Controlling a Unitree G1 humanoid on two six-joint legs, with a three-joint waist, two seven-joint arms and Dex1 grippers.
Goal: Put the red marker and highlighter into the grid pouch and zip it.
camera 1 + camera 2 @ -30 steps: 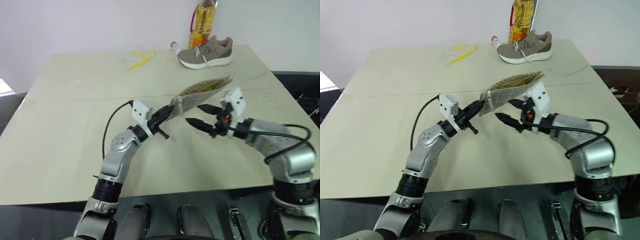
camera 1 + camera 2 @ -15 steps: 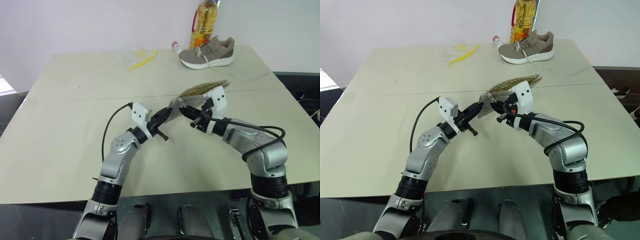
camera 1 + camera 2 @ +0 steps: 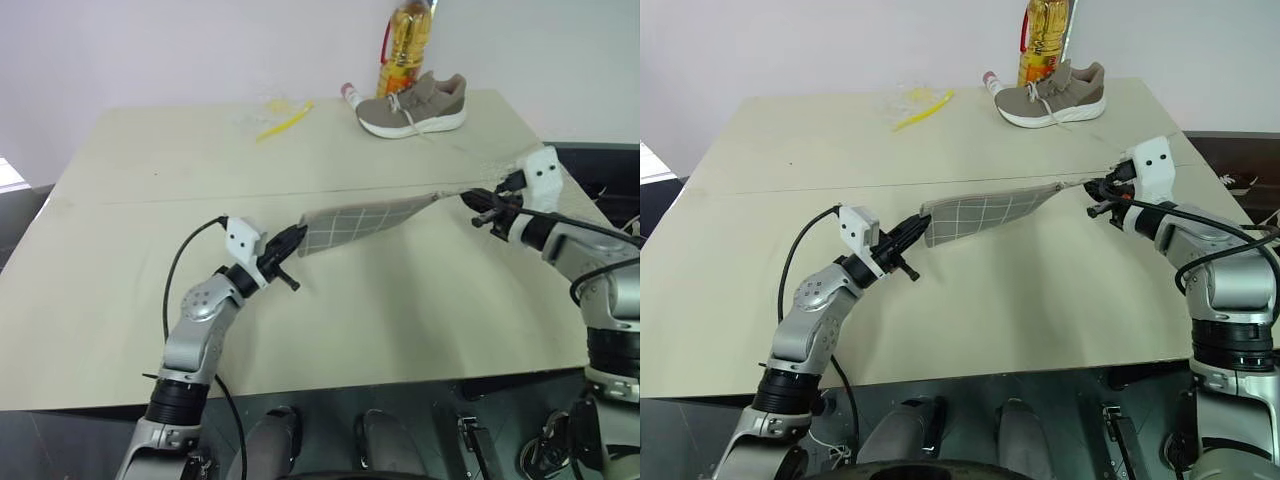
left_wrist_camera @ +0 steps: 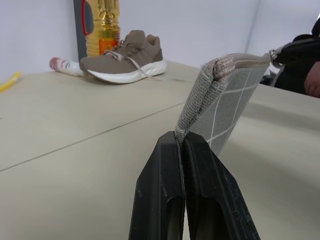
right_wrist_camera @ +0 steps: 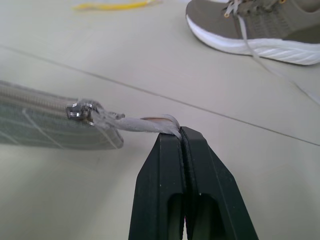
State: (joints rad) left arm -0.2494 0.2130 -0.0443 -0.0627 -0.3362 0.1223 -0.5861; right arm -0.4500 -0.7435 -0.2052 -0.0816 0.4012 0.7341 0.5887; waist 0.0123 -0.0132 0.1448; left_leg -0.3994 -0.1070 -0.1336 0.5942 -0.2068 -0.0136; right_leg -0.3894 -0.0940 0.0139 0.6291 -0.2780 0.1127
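The grid pouch (image 3: 360, 220), grey with white grid lines, hangs stretched above the table between both grippers. My left gripper (image 3: 295, 240) is shut on the pouch's left end, seen close in the left wrist view as fabric (image 4: 225, 105) pinched at the fingertips (image 4: 181, 137). My right gripper (image 3: 475, 203) is shut on the zipper's pull tab (image 5: 145, 125) at the pouch's right end, and the slider (image 5: 79, 111) sits at that end of the zipper. The zipper edge looks closed along its length. The red marker and highlighter are hidden from view.
At the table's far edge stand a brown shoe (image 3: 412, 103), a yellow oil bottle (image 3: 405, 45) and a red-capped white tube (image 3: 352, 95). A long thin yellow object (image 3: 282, 120) lies at the far middle. The table (image 3: 150, 200) has a seam running across it.
My right gripper shut on the zipper pull and drew it far to the right, closing the gaping pouch. My left gripper moved left with the pouch's end, so the pouch is stretched flat.
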